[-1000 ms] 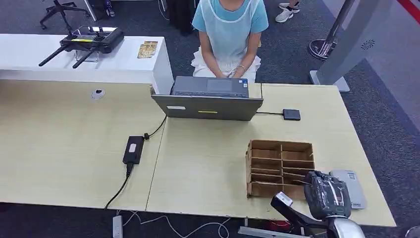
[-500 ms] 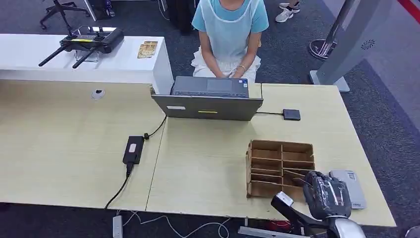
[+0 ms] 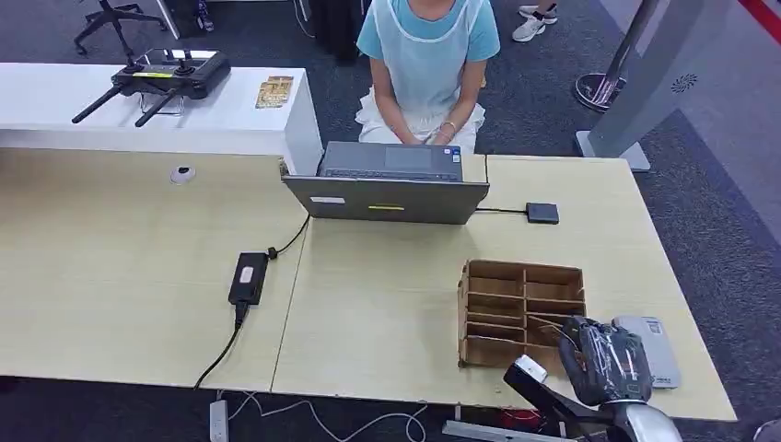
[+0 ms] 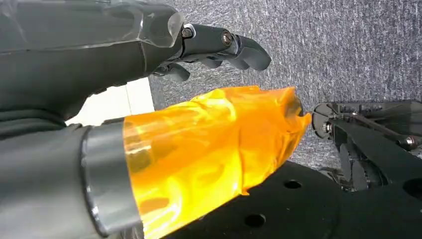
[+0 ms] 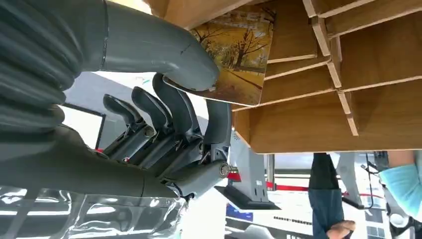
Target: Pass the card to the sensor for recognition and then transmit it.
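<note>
A card (image 5: 234, 55) printed with autumn trees sticks out of a slot of the wooden divider box (image 5: 378, 114). My right hand (image 5: 164, 119) pinches it, thumb on its face and fingers under it. In the head view that hand (image 3: 603, 361) sits at the near right corner of the box (image 3: 479, 267), hiding the card. A flat grey pad-like device (image 3: 656, 343) lies just right of the hand. A small black box (image 3: 542, 213) is cabled to the laptop. My left hand (image 4: 149, 45) hangs over the carpet, fingers apart and holding nothing, its thumb wrapped in orange film.
An open grey laptop (image 3: 387, 196) stands at the table's far edge with a person (image 3: 425, 55) seated behind it. A black power brick (image 3: 249, 277) and its cable lie left of centre. A white side desk (image 3: 138, 110) carries a black controller and cards.
My right hand has shifted slightly left and higher at the box's near right corner. Nothing else has moved.
</note>
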`<state>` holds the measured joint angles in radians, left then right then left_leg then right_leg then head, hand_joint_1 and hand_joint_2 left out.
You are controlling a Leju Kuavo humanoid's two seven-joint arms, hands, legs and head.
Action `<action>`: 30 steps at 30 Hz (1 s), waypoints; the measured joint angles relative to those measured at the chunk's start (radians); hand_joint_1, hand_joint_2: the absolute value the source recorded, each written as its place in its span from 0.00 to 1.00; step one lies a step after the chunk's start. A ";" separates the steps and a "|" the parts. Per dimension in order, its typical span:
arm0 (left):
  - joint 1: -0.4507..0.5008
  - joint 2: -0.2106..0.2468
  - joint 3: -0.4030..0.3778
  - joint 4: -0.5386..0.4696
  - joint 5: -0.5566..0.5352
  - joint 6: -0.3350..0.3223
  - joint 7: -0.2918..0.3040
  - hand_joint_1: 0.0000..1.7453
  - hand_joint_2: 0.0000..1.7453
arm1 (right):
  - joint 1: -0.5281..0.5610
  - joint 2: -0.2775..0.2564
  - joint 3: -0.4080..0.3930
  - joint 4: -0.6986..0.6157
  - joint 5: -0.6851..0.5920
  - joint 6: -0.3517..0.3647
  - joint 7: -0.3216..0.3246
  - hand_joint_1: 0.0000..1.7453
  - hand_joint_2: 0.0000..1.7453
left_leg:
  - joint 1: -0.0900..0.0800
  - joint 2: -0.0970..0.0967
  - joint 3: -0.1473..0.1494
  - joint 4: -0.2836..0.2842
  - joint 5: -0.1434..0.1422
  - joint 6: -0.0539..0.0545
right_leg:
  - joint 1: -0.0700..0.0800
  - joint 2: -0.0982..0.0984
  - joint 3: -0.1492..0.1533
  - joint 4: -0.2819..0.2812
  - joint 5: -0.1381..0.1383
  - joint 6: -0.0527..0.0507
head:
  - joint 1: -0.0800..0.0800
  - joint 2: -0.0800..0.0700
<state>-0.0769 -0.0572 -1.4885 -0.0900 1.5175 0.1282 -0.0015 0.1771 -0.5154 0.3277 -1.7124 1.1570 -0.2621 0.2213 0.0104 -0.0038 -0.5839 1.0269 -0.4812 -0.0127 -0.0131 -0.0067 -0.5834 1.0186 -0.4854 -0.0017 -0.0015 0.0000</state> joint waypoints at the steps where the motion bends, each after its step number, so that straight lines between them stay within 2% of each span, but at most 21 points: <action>1: 0.000 0.000 0.000 0.000 0.000 0.000 0.000 0.00 0.00 | 0.000 0.000 0.000 0.000 0.000 0.000 0.000 0.99 1.00 | 0.000 0.000 0.000 0.000 0.000 0.000 | 0.000 0.000 0.000 0.000 0.000 0.000 | 0.000 0.000; 4: 0.000 0.000 0.000 0.000 0.000 0.000 0.000 0.00 0.00 | 0.001 0.000 -0.001 -0.002 -0.020 -0.003 -0.009 0.99 1.00 | 0.000 0.000 0.000 0.000 0.000 0.000 | 0.000 0.000 0.000 0.000 0.000 0.000 | 0.000 0.000; 6: 0.000 0.000 0.000 0.000 0.003 0.000 -0.001 0.00 0.00 | 0.005 0.000 -0.008 -0.013 -0.071 -0.015 -0.041 1.00 1.00 | 0.000 0.000 0.000 0.000 0.000 0.000 | 0.000 0.000 0.000 0.000 0.000 0.000 | 0.000 0.000; 12: 0.000 0.002 -0.005 0.000 0.009 0.000 -0.007 0.00 0.00 | 0.021 0.000 -0.053 -0.078 -0.272 -0.011 -0.221 1.00 1.00 | 0.000 0.000 0.000 0.000 0.000 0.000 | 0.000 0.000 0.000 0.000 0.000 0.000 | 0.000 0.000; 17: 0.000 0.005 -0.016 0.000 0.012 -0.001 -0.020 0.00 0.00 | 0.022 0.000 -0.101 -0.131 -0.378 0.012 -0.338 1.00 1.00 | 0.000 0.000 0.000 0.000 0.000 0.000 | 0.000 0.000 0.000 0.000 0.000 0.000 | 0.000 0.000; 22: 0.000 0.005 -0.016 0.000 0.013 -0.001 -0.021 0.00 0.00 | 0.022 0.000 -0.103 -0.133 -0.383 0.014 -0.344 1.00 1.00 | 0.000 0.000 0.000 0.000 0.000 0.000 | 0.000 0.000 0.000 0.000 0.000 0.000 | 0.000 0.000; 25: 0.000 0.006 -0.019 0.000 0.016 -0.002 -0.035 0.00 0.00 | 0.003 0.000 -0.161 -0.174 -0.538 0.076 -0.478 1.00 1.00 | 0.000 0.000 0.000 0.000 0.000 0.000 | 0.000 0.000 0.000 0.000 0.000 0.000 | 0.000 0.000; 30: 0.000 0.007 -0.020 0.000 0.018 -0.002 -0.042 0.00 0.00 | -0.022 0.000 -0.185 -0.184 -0.586 0.106 -0.521 1.00 1.00 | 0.000 0.000 0.000 0.000 0.000 0.000 | 0.000 0.000 0.000 0.000 0.000 0.000 | 0.000 0.000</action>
<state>-0.0771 -0.0504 -1.5087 -0.0904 1.5350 0.1267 -0.0439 0.1555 -0.5154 0.1423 -1.8967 0.5711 -0.1564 -0.2998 0.0104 -0.0038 -0.5838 1.0269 -0.4811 -0.0127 -0.0131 -0.0067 -0.5833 1.0186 -0.4853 -0.0017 -0.0019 0.0004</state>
